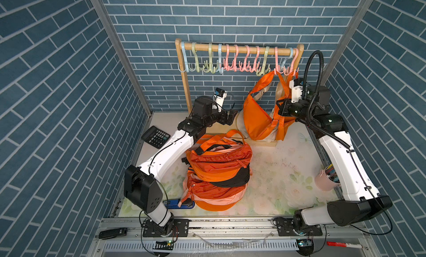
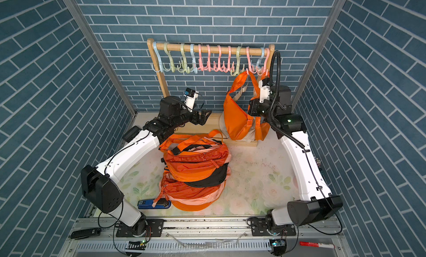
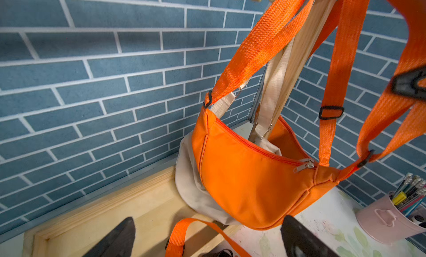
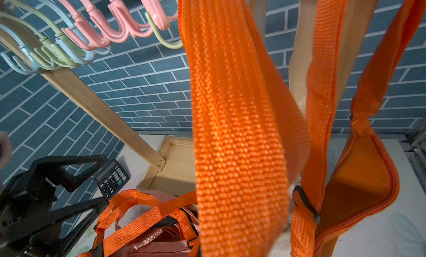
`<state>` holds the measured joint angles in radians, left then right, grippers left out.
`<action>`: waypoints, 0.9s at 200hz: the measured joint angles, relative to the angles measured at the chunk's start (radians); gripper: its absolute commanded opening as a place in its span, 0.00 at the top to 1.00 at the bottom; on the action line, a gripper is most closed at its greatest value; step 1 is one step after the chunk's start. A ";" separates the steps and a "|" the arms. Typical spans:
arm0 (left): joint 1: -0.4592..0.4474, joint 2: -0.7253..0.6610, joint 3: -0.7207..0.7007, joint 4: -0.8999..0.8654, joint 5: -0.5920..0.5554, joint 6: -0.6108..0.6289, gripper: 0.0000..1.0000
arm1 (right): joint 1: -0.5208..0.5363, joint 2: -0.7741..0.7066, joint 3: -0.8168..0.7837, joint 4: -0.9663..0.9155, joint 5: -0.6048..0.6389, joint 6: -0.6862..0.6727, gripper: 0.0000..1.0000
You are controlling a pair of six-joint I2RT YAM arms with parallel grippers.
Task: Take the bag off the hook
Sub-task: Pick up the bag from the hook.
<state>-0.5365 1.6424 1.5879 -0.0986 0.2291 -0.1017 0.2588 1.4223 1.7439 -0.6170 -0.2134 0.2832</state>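
From a top view, the soft orange nylon crescent bag hangs off a pink plastic hook. The right gripper is pressed together, pinching its orange woven strap.

The left wrist view shows the left gripper spread wide and empty, just beside the bag.

In the right wrist view the strap looks limp. I'd judge the bag light and floppy, so lift it by the strap.

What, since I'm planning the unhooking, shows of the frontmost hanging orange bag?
The orange bag is a crescent pouch of smooth fabric, zipper along its top. Its woven orange strap, with black sliders, runs up to a pink hook near the right end of the rack. It hangs against a beige bag behind it. The right gripper appears shut on the strap.
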 measured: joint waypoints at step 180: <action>-0.005 0.469 0.375 0.363 0.155 -0.038 0.01 | -0.002 -0.070 -0.063 -0.004 -0.014 0.020 1.00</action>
<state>-0.5419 2.1117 1.9629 0.2646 0.3843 -0.1394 0.2569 1.3521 1.6814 -0.6209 -0.2279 0.3035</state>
